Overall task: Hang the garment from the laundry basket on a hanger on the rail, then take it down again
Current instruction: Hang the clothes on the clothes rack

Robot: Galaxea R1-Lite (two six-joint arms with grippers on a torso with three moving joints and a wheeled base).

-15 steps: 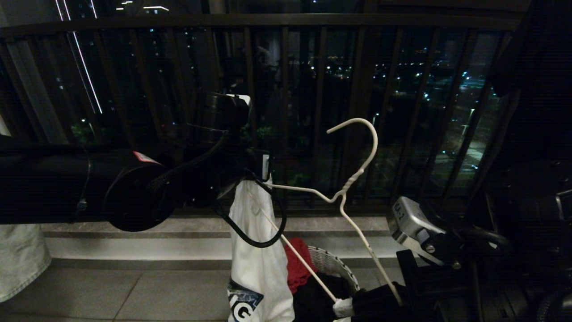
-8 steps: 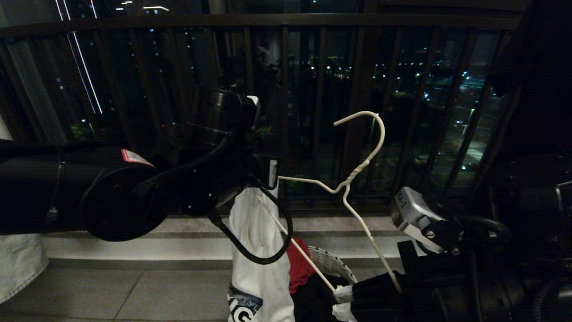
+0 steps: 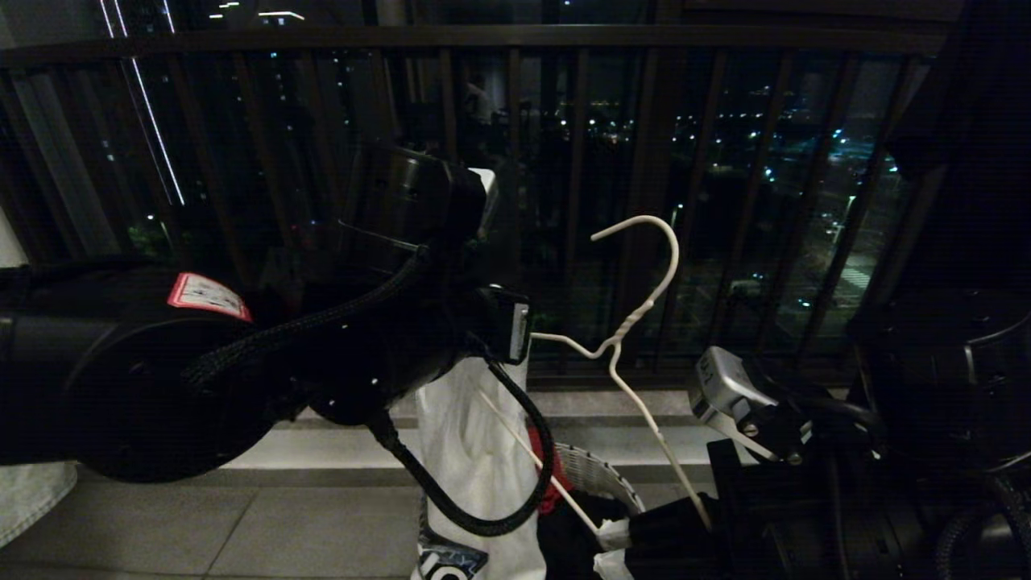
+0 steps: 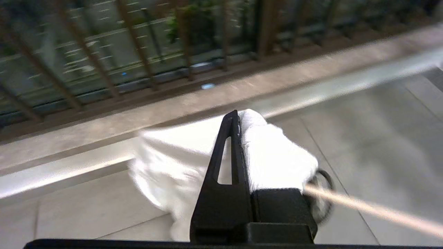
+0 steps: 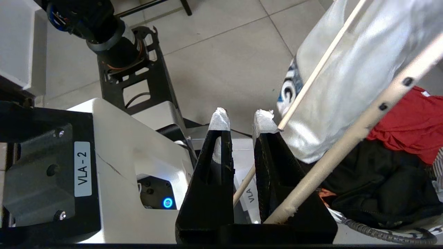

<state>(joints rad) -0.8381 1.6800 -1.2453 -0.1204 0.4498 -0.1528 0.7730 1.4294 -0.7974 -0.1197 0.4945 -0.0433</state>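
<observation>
Right wrist view, "VLA - 2" label, blue-print garment

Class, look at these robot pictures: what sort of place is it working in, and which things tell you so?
Probably a high-rise flat's balcony at night: a dark balcony railing with city lights beyond, a tiled floor, and a laundry basket of clothes.

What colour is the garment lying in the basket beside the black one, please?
Red; it shows best in the right wrist view, next to the black garment.
</observation>
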